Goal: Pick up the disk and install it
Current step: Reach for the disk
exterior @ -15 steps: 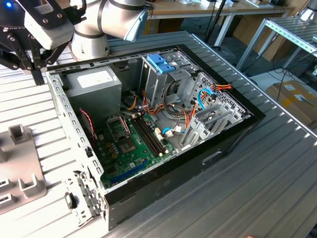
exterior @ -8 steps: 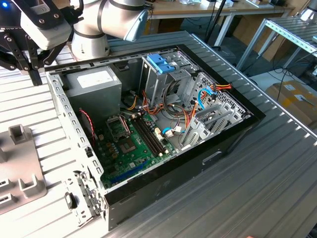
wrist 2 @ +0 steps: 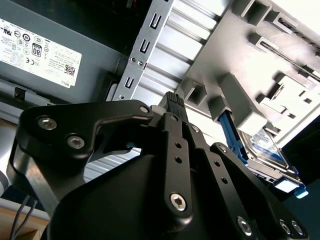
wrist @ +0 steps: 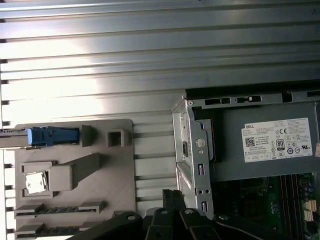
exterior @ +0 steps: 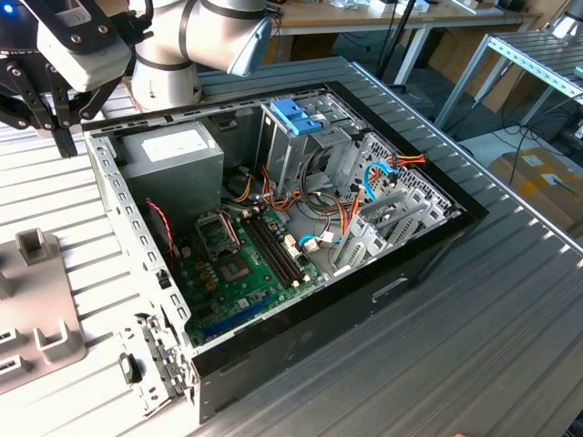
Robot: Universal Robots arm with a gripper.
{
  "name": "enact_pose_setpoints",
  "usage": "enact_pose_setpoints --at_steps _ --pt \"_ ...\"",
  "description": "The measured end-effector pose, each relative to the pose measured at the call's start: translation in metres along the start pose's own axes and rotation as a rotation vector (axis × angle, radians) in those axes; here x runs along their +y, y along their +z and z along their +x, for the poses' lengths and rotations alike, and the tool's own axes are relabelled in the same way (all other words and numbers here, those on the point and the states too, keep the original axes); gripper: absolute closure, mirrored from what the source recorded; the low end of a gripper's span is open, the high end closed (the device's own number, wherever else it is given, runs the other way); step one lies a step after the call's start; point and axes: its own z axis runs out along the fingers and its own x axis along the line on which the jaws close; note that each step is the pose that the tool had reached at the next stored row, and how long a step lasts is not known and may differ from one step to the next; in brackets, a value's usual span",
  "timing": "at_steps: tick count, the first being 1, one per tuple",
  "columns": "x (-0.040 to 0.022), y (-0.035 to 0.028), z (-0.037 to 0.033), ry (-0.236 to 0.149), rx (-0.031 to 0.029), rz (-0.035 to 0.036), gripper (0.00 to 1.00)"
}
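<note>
a ribbed metal worktop (exterior: 474, 309) carries an open computer case (exterior: 114, 196) and, beside it, a grey fixture plate (wrist: 120, 170); the disk (wrist 2: 266, 145) sits in a slot at that plate's edge, blue rail showing; the claw (wrist 2: 172, 98) hangs closed and empty over the gap between case and plate, apart from the disk; pickup looks not yet begun; a grasp would likely call for parted jaws squared to the disk's faces.
</note>
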Motion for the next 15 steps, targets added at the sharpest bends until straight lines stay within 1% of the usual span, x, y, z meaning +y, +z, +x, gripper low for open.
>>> enact_pose_setpoints --at_steps 3,8,15 --pt "-0.0001 0.0000 0.0012 0.000 0.0000 0.0000 0.89" --pt "-0.0004 -0.0001 0.0057 0.000 -0.0001 -0.0001 0.89" --pt "-0.0005 -0.0002 0.0062 0.000 0.0000 0.0000 0.89"
